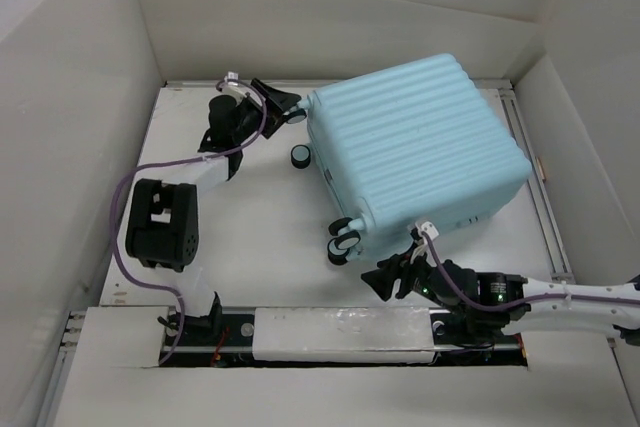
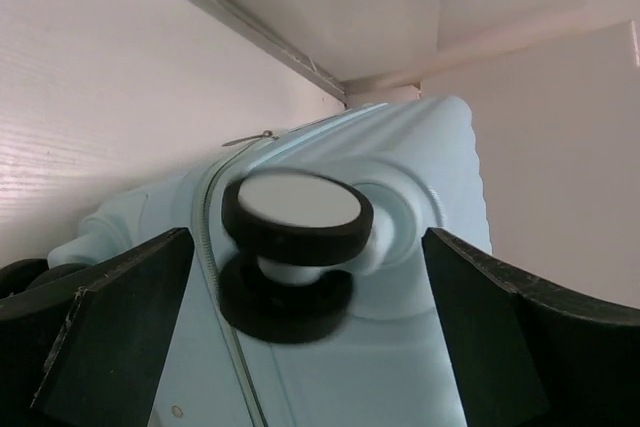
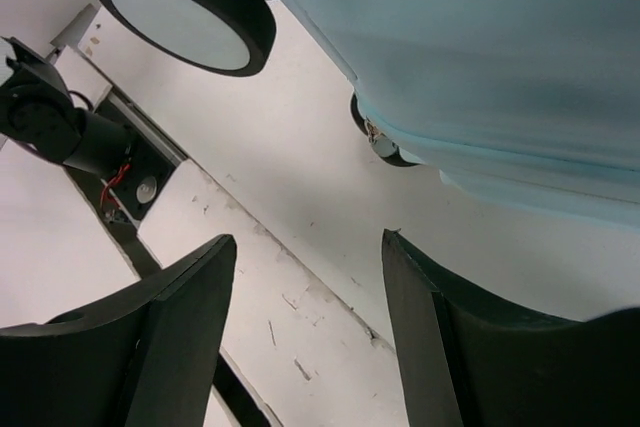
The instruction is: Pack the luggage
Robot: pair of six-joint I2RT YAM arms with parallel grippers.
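The luggage (image 1: 415,147) is a light-blue ribbed suitcase lying closed on the white table, with black-and-white caster wheels (image 1: 342,245) on its left side. My left gripper (image 1: 290,110) is open at the suitcase's far left corner. In the left wrist view its fingers (image 2: 110,317) stand wide on either side of one caster wheel (image 2: 297,212) without touching it. My right gripper (image 1: 385,275) is open and empty just in front of the suitcase's near left corner. In the right wrist view it (image 3: 308,242) is over bare table, with a wheel (image 3: 180,7) and the shell (image 3: 480,37) above it.
White walls (image 1: 80,97) box the table on the left, back and right. A white padded strip (image 1: 340,332) and a black rail (image 1: 235,332) run along the near edge. The left arm's black elbow (image 1: 162,224) and purple cable (image 1: 125,197) lie at the left.
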